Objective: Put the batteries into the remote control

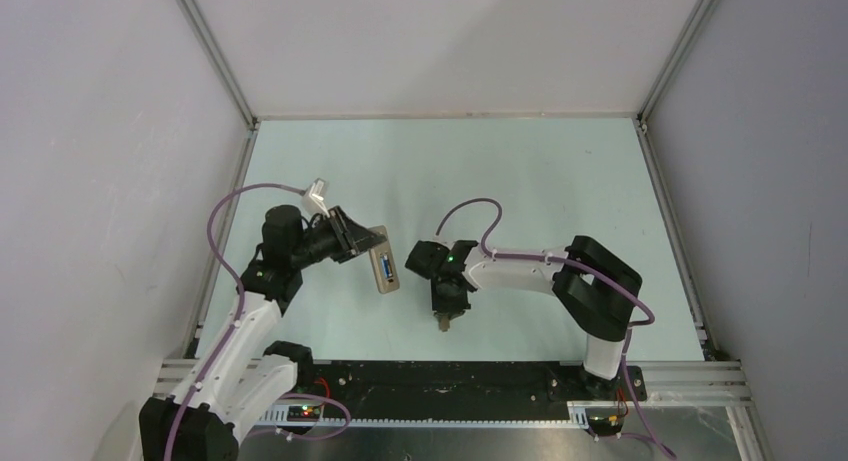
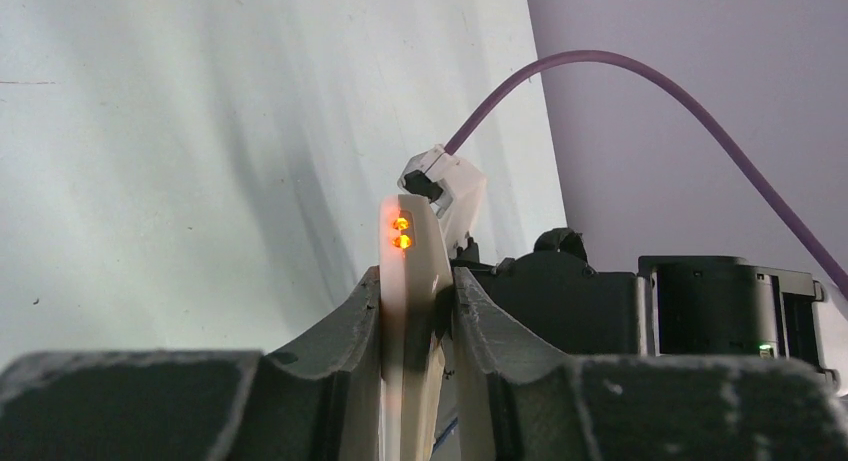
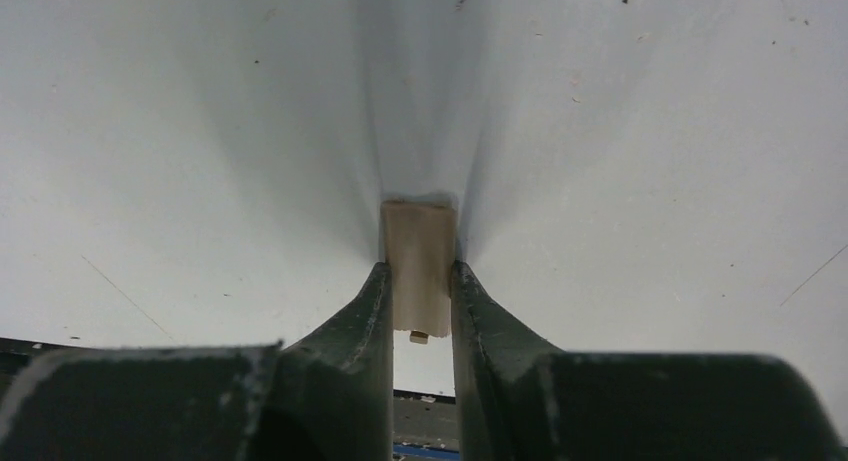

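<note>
remote control (image 2: 410, 281): clamped edge-on between the fingers of the left gripper (image 2: 415, 278), its free end sticking out well past the fingertips; in the top view it is lifted off the table, with its long body hanging forward and down from the gripper.
orange lights (image 2: 401, 232): two small glowing dots, one above the other, on the remote control's end nearest the left gripper.
blue battery (image 1: 384, 270): a blue patch on the remote control's upturned face, just beyond the left gripper's fingertips; too small to say how it is seated.
left gripper: closed tight on the remote control, one finger pressed against each flat side.
cover piece (image 3: 418, 251): flat and beige, held between the fingers of the right gripper (image 3: 418, 271), with its far end just past the fingertips, down at the table (image 3: 650, 131).
right gripper: pointing down, both fingers against the cover piece's sides, clamped on it; it is near the left gripper and apart from the remote control.
white connector (image 2: 447, 181): just beyond the remote control's tip in the left wrist view, with a purple cable (image 2: 640, 71) arching away from it.
</note>
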